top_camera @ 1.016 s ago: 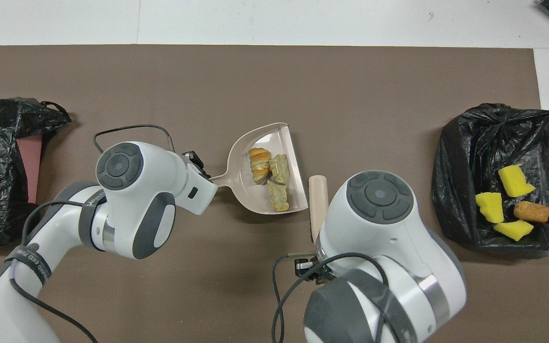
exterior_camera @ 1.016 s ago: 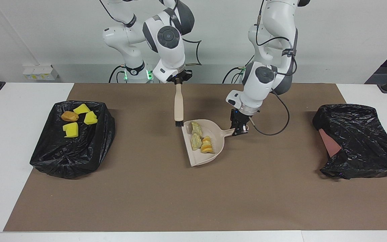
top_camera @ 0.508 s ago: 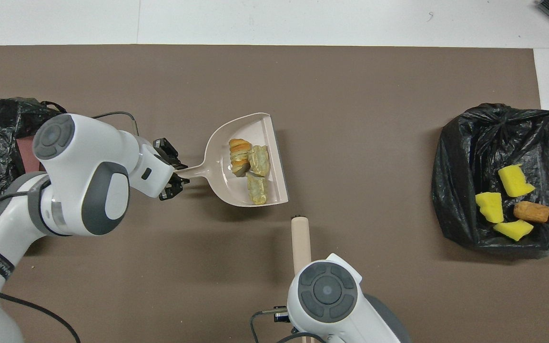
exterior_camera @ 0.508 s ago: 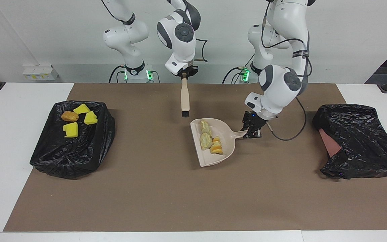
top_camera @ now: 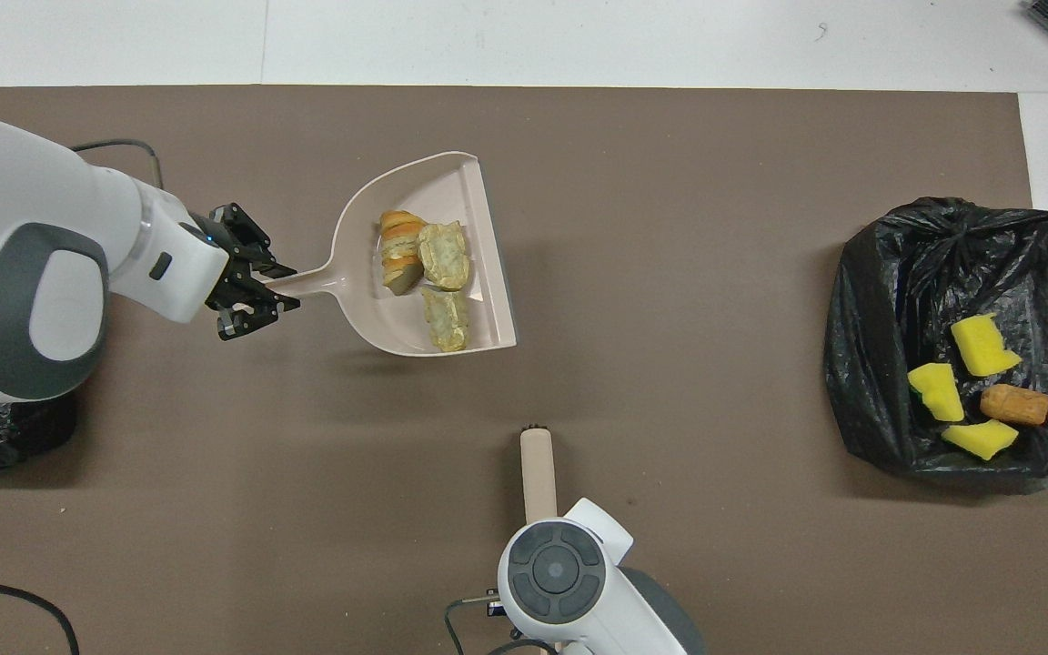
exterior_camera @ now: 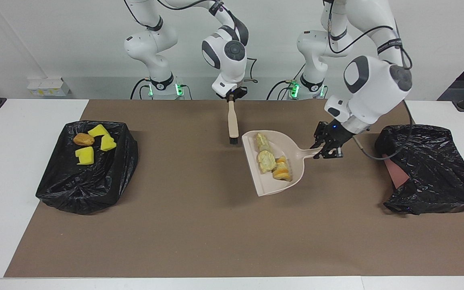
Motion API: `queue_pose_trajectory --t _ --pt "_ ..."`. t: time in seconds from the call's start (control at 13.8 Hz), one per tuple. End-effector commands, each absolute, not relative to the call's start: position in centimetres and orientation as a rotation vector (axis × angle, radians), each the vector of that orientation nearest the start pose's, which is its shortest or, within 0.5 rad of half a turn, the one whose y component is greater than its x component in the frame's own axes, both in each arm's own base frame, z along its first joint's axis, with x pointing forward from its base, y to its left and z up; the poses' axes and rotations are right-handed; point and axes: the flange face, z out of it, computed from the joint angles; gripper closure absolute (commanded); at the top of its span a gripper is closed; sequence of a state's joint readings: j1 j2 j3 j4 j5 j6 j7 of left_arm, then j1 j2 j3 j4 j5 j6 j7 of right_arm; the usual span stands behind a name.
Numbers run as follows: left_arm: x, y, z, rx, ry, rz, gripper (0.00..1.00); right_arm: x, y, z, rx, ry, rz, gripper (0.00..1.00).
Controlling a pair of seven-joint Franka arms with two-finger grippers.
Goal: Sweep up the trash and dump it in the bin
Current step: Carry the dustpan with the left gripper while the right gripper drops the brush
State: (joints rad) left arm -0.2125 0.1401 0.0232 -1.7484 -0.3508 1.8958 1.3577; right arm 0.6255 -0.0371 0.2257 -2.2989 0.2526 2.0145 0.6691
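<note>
Trash here splits into two lots, and you should treat both as light, soft stuff. Start with the biggest things: the crumpled black plastic bin bag (exterior_camera: 87,169) at the right arm's end of the brown-matted bench (exterior_camera: 199,241) already holds three bright yellow spongy chunks (exterior_camera: 85,155) and one brown roll-like lump (exterior_camera: 83,139). A second black bag (exterior_camera: 429,169) lies at the left arm's end.

Next, the beige plastic dustpan (exterior_camera: 286,159) hangs lifted over the middle of the mat, its thin handle clamped in your left claw (exterior_camera: 328,148). It looks stiff and smooth, so the load can slide if you tip it early; keep your hold on the handle and keep the open lip no lower than the heel until you are over a bag.

Your right claw (exterior_camera: 232,98) is clamped on the top of the beige brush (exterior_camera: 233,125), which is held roughly level over the mat.

Smallest, the three pale bread-like pieces (exterior_camera: 272,163), one orange-striped, sit loose in the pan and will probably tumble out easily.
</note>
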Motion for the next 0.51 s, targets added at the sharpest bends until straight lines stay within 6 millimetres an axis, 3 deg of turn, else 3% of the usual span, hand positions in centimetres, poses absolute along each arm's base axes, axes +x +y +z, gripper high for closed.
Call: queue_pose_trajectory --t 0.0,0.15,0.22,0.29,0.44 --pt "59.6 -11.4 52.6 -2.571 2.245 -0.31 1.0 31.1 37.1 34.4 -3.097 -0.03 0.48 1.0" --pt "59.8 -10.1 54.4 -2.55 2.237 -0.278 1.0 31.6 37.3 32.8 -3.087 -0.006 0.451 1.0" --pt "59.9 -9.4 54.6 -2.541 2.224 -0.264 1.0 31.8 37.6 32.6 -3.079 -0.006 0.43 0.92" --pt "60.0 -8.9 54.7 -2.535 2.211 -0.255 1.0 31.9 37.6 32.5 -3.079 -0.017 0.428 0.73" --pt "60.5 -6.7 55.0 -2.53 2.165 -0.212 1.0 31.9 37.8 32.8 -3.082 -0.006 0.433 0.0"
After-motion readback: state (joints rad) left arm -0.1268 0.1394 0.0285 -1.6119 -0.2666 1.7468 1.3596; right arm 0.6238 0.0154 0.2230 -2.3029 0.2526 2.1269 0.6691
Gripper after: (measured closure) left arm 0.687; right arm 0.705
